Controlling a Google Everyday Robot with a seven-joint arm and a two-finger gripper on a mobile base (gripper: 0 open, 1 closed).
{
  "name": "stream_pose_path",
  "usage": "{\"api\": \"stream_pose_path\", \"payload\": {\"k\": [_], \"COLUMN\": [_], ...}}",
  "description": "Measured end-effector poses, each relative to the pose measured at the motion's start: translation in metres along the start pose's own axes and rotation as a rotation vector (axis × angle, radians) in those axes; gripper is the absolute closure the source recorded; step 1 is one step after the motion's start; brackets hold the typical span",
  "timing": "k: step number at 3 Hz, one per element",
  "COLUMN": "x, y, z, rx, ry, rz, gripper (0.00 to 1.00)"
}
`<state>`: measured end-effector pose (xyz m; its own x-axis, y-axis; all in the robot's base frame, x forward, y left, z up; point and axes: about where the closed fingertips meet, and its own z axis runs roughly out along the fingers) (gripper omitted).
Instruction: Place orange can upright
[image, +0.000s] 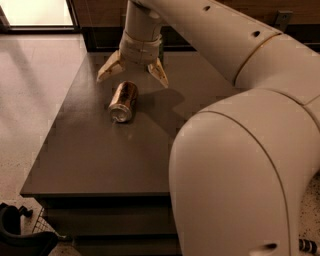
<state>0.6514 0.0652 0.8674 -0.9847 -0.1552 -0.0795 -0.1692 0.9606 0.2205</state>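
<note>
The orange can (123, 101) lies on its side on the dark table (90, 155), its silver end facing the front. My gripper (132, 76) hangs just behind and above the can with its two cream fingers (109, 67) spread wide apart, one to each side of the can's far end. It holds nothing and stands apart from the can.
My white arm (240, 150) fills the right half of the view and hides the table's right side. The table's left edge (55, 130) drops to a pale tiled floor (25, 100). A dark wall or cabinet stands behind the table. A dark object (20, 235) sits at bottom left.
</note>
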Motion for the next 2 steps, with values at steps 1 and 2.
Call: {"api": "stream_pose_path", "payload": {"k": [1,2], "x": [0.001,0.007], "y": [0.0,-0.002], "z": [0.014,0.031], "rx": [0.034,0.029], "ry": [0.029,0.049], "rz": [0.037,0.081], "gripper": [0.0,0.03]}}
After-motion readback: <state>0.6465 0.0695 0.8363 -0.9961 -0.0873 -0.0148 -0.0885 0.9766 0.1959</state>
